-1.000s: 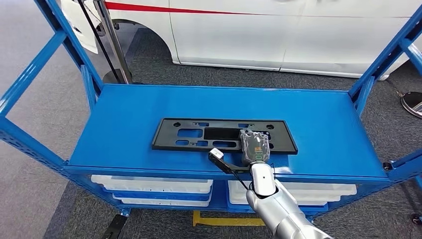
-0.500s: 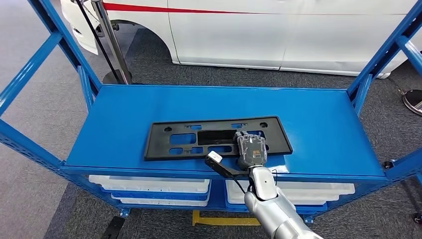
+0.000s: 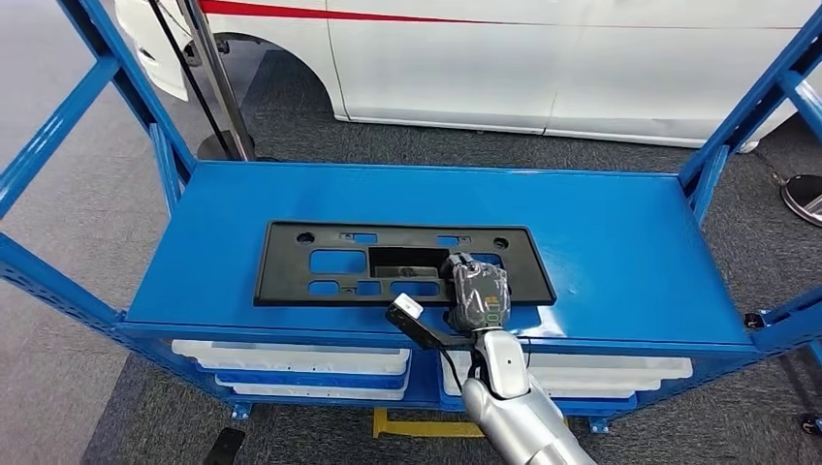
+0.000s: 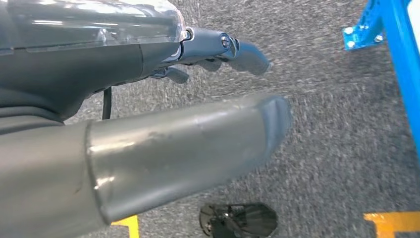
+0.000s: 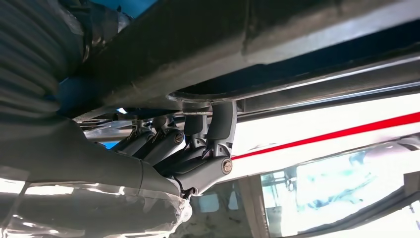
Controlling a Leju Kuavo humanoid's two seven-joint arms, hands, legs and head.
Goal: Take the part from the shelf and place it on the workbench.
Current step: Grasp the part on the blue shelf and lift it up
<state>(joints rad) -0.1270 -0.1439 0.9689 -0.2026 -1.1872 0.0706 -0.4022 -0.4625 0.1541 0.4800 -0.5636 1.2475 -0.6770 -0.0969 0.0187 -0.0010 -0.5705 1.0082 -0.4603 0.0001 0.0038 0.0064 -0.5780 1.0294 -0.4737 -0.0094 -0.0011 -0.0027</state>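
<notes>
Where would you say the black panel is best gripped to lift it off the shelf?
By its near long edge, coming from the shelf's open front. The panel is thin and wide, so only an edge or a cutout offers purchase. The right hand already holds it there, fingers over the panel's near edge right of centre.

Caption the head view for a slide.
Right hand grips the black part at its near edge above the blue shelf, white car behind.
</notes>
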